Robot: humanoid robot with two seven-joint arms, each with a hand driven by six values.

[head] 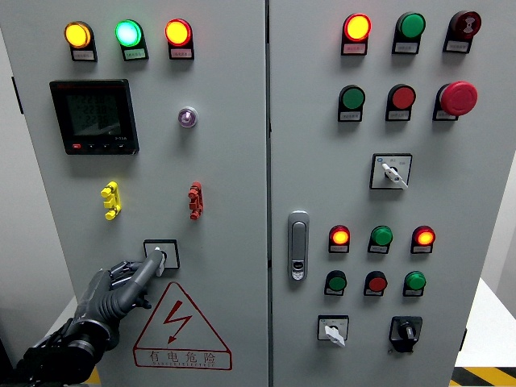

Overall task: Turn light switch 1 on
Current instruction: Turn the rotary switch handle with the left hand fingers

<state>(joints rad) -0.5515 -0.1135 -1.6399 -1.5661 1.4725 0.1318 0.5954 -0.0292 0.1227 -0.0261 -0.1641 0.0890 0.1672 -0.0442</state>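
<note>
A small rotary switch point(161, 254) with a black square frame sits on the left cabinet door, below the yellow point(111, 201) and red point(195, 201) handles. My left hand point(133, 282) reaches up from the lower left. Its grey fingers point(149, 268) are extended onto the switch knob, touching it and partly hiding it. The other fingers are curled back. The knob's position is hard to read behind the fingertips. My right hand is not visible.
A digital meter point(94, 117) and three lit lamps point(127, 34) sit above. A red warning triangle sticker point(179, 326) lies just below the switch. The right door carries a latch handle point(298, 246), several buttons, lamps and rotary switches point(333, 329).
</note>
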